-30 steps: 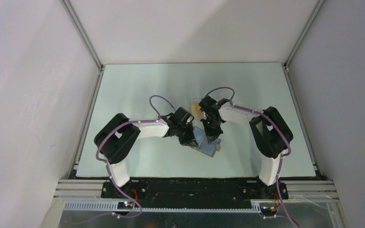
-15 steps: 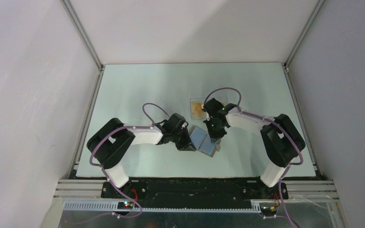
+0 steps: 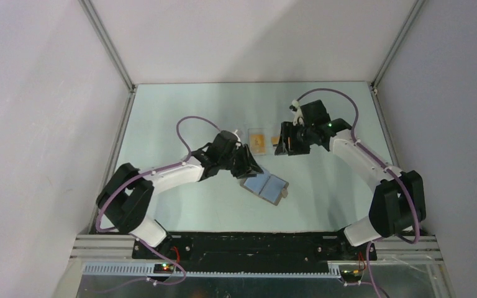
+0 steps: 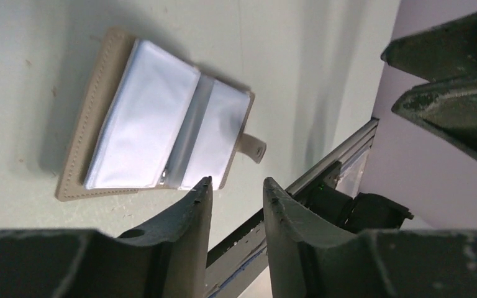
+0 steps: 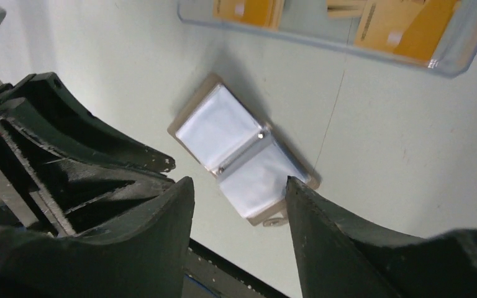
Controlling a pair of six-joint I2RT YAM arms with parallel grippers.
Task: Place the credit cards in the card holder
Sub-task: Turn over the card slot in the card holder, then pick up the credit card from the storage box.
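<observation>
Pale green table (image 3: 180,124) and grey walls are all that is around the work, so I begin at the jaws. The left gripper (image 4: 236,189) now shows a narrow gap between its fingers and nothing is in it. The right gripper (image 5: 236,186) stands wider apart and is also empty.

A second ago both were pressed down together on the card holder (image 4: 149,136), closed. Since then both have let go and lifted off. The left one has drawn back only a little and hangs just beside the holder's far-left corner. The right one has gone further, up and back toward the clear box (image 5: 323,41), where the credit cards (image 5: 404,28) lie, orange-gold.

The holder rests flat on the table between the two arms. It is spread open with its clear pockets facing up and its small strap (image 4: 253,149) sticking out on one side. I see no orange in the pockets, so I judge that no card is inside yet.

For the task this means, I think, that the opening of the holder is finished and it stays open without help. The fetching of a first card from the box is the step that comes now, most likely for the right arm.
</observation>
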